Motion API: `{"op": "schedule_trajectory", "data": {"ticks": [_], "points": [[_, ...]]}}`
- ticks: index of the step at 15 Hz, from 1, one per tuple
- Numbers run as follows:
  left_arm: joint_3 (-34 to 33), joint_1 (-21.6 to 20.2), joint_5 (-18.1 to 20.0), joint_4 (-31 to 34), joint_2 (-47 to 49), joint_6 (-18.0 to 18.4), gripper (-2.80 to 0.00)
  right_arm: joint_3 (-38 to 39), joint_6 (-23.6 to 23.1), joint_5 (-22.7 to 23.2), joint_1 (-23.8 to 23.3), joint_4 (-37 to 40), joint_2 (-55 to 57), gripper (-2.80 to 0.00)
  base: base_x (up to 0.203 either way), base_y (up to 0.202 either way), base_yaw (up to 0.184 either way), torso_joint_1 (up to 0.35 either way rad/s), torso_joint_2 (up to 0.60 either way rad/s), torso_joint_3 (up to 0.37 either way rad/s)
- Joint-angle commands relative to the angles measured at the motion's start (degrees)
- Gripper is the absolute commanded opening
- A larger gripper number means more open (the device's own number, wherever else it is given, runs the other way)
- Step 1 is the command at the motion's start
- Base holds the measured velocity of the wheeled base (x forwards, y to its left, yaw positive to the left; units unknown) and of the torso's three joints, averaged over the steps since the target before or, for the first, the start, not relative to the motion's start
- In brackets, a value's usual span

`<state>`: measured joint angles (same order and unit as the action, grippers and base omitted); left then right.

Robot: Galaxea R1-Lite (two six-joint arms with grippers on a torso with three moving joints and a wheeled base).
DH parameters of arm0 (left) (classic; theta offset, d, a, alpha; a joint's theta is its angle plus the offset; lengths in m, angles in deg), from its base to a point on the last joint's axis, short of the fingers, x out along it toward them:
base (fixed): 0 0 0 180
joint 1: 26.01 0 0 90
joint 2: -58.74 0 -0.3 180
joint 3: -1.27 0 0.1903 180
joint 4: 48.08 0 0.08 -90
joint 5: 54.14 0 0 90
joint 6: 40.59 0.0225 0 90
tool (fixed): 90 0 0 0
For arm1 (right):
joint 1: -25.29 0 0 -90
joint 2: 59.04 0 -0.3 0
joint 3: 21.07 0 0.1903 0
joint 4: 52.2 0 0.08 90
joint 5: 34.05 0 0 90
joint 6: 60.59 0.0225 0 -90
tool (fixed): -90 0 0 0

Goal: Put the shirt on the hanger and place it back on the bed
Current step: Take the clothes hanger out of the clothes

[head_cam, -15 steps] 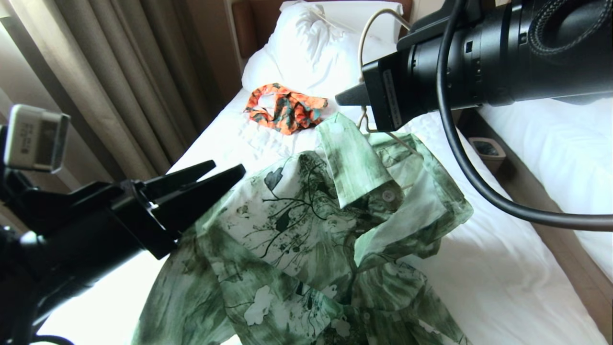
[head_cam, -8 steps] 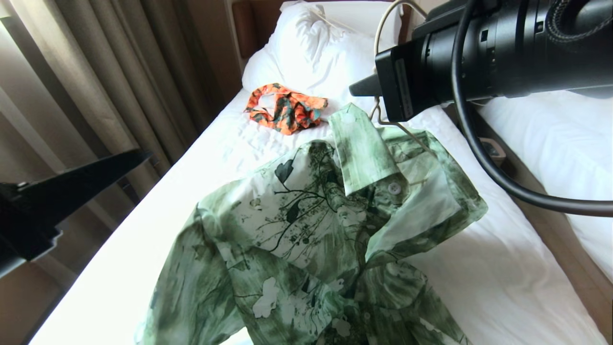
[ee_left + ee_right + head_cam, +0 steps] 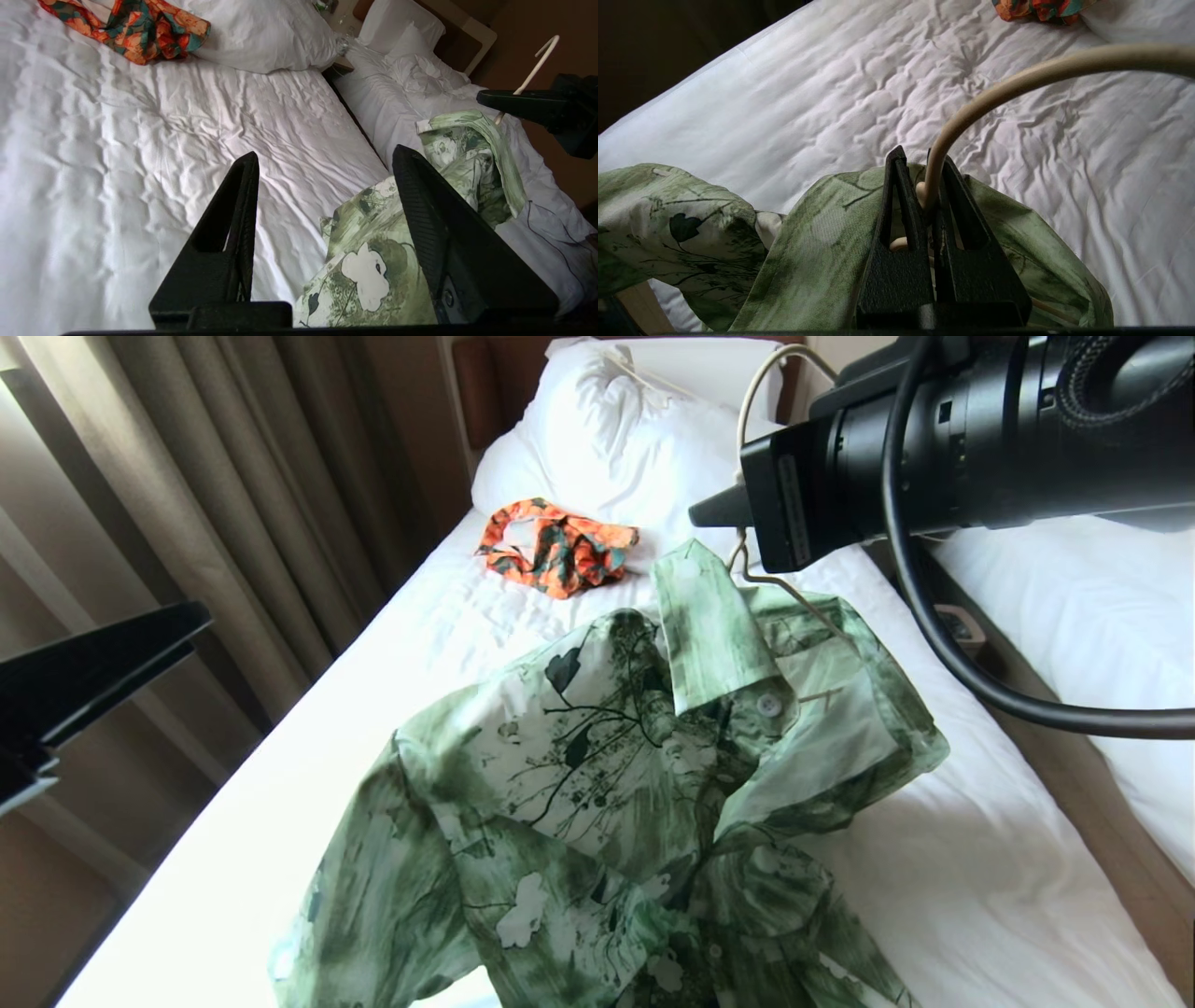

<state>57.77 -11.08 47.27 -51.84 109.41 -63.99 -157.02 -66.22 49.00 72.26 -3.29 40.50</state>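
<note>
The green flowered shirt (image 3: 616, 775) lies spread over the white bed (image 3: 980, 877), its collar end lifted. The cream hanger (image 3: 758, 392) goes into the collar, with one shoulder draped over its arm. My right gripper (image 3: 920, 158) is shut on the hanger (image 3: 1017, 79) at the neck just below the hook, right above the shirt's collar (image 3: 822, 233). My left gripper (image 3: 325, 153) is open and holds nothing. It hovers off the bed's left side, with a shirt sleeve (image 3: 373, 261) below it. In the head view only one left finger (image 3: 93, 663) shows, at the left edge.
An orange-and-dark-green garment (image 3: 555, 543) lies by the white pillow (image 3: 616, 429) at the head of the bed. Beige curtains (image 3: 187, 476) hang along the left. A second white bed (image 3: 1102, 616) stands to the right across a narrow gap holding a small bin (image 3: 957, 621).
My left gripper has drawn back from the shirt's shoulder toward the left edge of the head view. The right gripper with the hanger has shifted slightly right, pulling the collar along.
</note>
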Motion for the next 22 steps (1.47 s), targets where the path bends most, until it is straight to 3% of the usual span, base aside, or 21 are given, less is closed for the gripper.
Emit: {"op": "schedule_trajectory", "data": {"ticks": [1, 6, 10, 16, 22], "points": [[-0.93, -0.49, -0.28, -0.04, -0.19, -0.24, -2.80, 0.00, 0.35, 1.32, -0.13, -0.05, -0.22, -2.80, 0.000, 0.000, 0.000, 0.000, 0.00, 0.000], [-0.62, -2.61, -0.51, 3.57, -3.83, -0.24, -2.80, 0.00, 0.26, 1.15, -1.20, -0.05, -1.75, -2.80, 0.000, 0.000, 0.000, 0.032, -0.16, -0.129], [-0.22, -3.50, -1.70, 4.94, -4.31, -0.24, -2.80, 0.00, 0.03, 1.01, -2.79, -2.57, -2.08, -2.80, 0.000, 0.000, 0.000, 0.106, -0.45, -0.342], [-0.70, -3.50, -1.56, 4.89, -5.84, 0.02, -2.80, -0.08, -5.42, -1.17, -3.72, -7.14, -2.24, -2.80, 0.000, 0.000, 0.000, 0.157, -0.51, -0.360], [-0.92, -3.68, -1.61, 4.98, -6.69, -0.02, -2.80, -0.08, -6.06, -1.58, -4.62, -8.27, -2.81, -2.80, 0.000, 0.000, 0.000, 0.202, -0.57, -0.364]]}}
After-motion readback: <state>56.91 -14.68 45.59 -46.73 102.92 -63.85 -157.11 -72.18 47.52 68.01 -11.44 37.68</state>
